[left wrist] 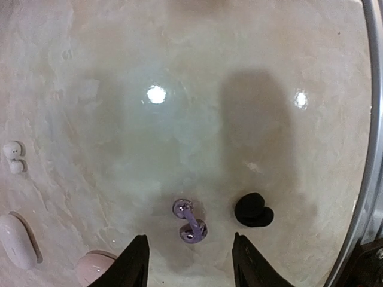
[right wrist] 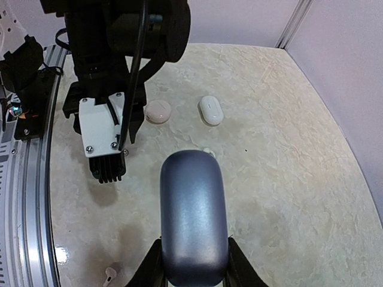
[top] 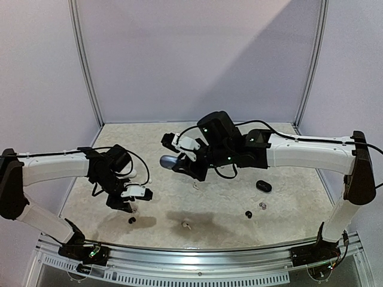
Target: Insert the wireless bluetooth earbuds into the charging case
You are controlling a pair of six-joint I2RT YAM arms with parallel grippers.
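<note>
Pale marbled tabletop [top: 299, 197], boxed in by plain lilac walls, carries pebble-like cases and tiny earbuds; 4 cases show in all. 1 blue-grey case [right wrist: 192, 218] is off the table, clamped lengthwise between the 2 fingers of the right gripper [right wrist: 192, 266], which is raised over the middle of the table. The other 3 lie flat: 1 black case [top: 263, 186] on the right side, and 1 white case [right wrist: 210, 110] just beside 1 pinkish case [right wrist: 158, 111] on the left, near the left arm [right wrist: 108, 89].

The left gripper [left wrist: 190, 237] hangs low over the near left part, jaws parted and holding nothing. 1 glossy lilac earbud [left wrist: 190, 220] lies on the table between its 2 fingertips, touching neither. 1 black earbud [left wrist: 254, 209] lies just beside it, outside the finger on that view's right. 2 small white buds [left wrist: 13, 158] sit close together at that view's left edge.

From above, 1 more black bud [top: 248, 214] and 1 greyish bud [top: 262, 206] lie near the black case, 1 white bud [top: 186, 225] lies toward the front edge at the middle, and 1 further white bud [top: 195, 186] lies on the table just below the held case in that view. Every bud seen lies loose on the table.
</note>
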